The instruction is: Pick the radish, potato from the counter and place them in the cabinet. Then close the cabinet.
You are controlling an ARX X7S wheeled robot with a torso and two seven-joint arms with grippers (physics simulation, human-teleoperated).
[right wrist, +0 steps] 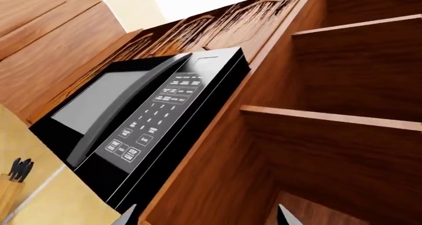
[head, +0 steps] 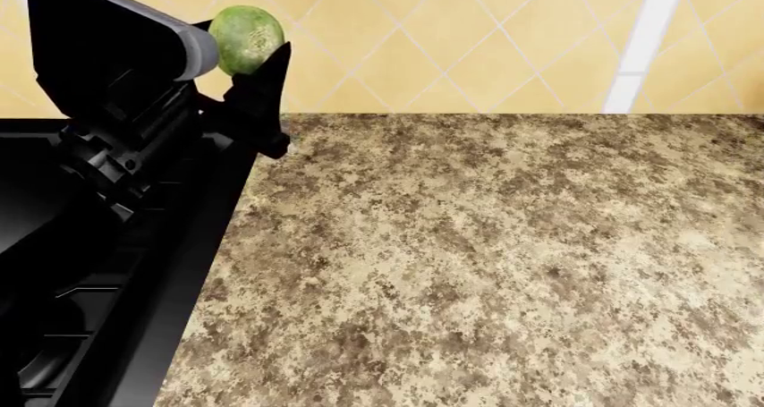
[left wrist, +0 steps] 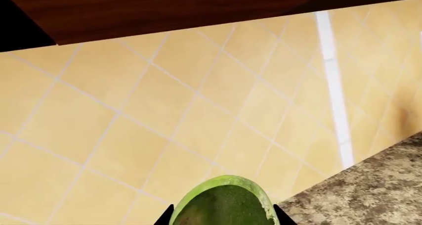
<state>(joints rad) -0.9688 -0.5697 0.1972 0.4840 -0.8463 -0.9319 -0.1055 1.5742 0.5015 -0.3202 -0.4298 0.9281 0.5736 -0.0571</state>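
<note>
The left gripper (head: 245,54) is clenching the radish (head: 246,38), holding it up off the counter (head: 502,255) near the tiled wall. The right gripper (right wrist: 205,216) is pointing into the open cabinet (right wrist: 329,116), seemingly empty-handed. Nothing looks stored yet; no potato is showing.

radish (left wrist: 224,202) bottom cut off by left wrist frame edge; in head view the arm hides its left side. Right gripper (right wrist: 205,216): only fingertips in frame. Microwave (right wrist: 142,121) key labels too small to read.
</note>
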